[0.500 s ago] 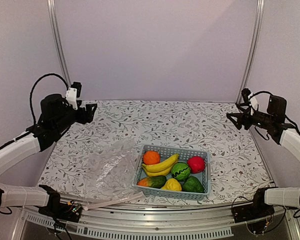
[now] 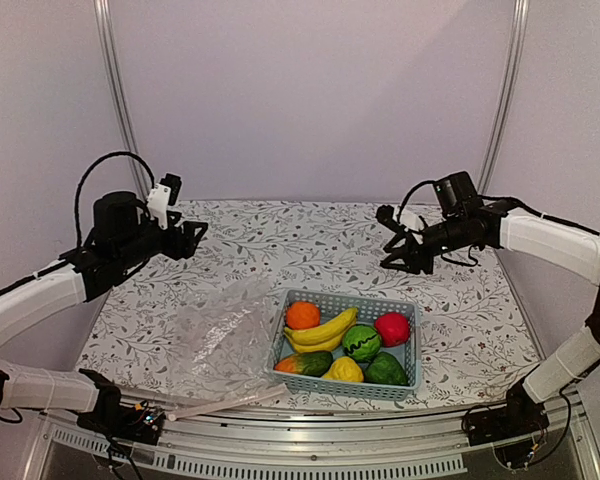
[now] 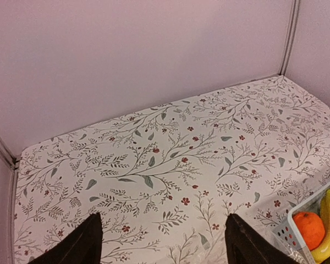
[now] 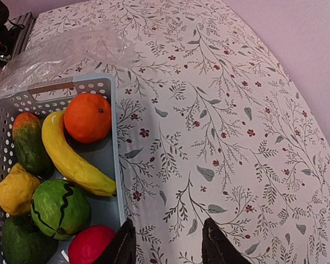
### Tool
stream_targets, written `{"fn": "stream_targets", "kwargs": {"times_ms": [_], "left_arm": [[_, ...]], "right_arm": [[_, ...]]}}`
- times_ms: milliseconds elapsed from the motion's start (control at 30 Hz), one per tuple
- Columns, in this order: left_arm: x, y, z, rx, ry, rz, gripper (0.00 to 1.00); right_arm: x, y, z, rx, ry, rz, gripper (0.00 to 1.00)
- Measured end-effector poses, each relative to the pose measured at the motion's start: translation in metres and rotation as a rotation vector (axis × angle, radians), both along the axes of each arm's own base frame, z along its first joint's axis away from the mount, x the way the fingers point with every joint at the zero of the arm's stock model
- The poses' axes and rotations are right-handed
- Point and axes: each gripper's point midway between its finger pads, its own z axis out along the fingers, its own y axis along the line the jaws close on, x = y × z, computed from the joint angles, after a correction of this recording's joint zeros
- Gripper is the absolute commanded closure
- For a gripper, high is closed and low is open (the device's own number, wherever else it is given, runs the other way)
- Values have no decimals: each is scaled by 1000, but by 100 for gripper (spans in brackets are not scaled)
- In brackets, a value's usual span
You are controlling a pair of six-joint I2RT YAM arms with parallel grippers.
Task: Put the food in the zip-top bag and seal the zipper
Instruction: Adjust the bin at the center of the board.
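Note:
The toy food lies in a light-blue basket: orange, banana, watermelon, apple, lemon, green pepper and a green-orange piece. The clear zip-top bag lies flat to the basket's left, with its pale zipper along the near edge. My left gripper is open and empty, high over the far left of the table. My right gripper is open and empty, above the table behind the basket. In the right wrist view, the right gripper hovers beside the basket rim, near the apple.
The left wrist view shows the open left gripper over the bare floral tablecloth, with the orange and the banana at the right edge. Pale walls and metal posts enclose the table's back and sides.
My right arm has swung in from the far right to above the table behind the basket. My left gripper has moved slightly right and forward.

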Motion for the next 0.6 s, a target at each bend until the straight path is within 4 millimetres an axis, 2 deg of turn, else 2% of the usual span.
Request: {"fn": "stream_targets", "kwargs": {"times_ms": [200, 300, 433, 600], "left_arm": [[-4, -8, -5, 16, 14, -36, 24], [-6, -11, -5, 19, 14, -47, 24], [-7, -16, -5, 20, 18, -67, 24], [-9, -21, -5, 22, 18, -85, 24]], "right_arm": [[-28, 42, -49, -168, 103, 148, 65], [-36, 55, -74, -238, 157, 184, 67], [-30, 67, -95, -296, 209, 179, 73], [-15, 75, -105, -319, 240, 142, 87]]}}
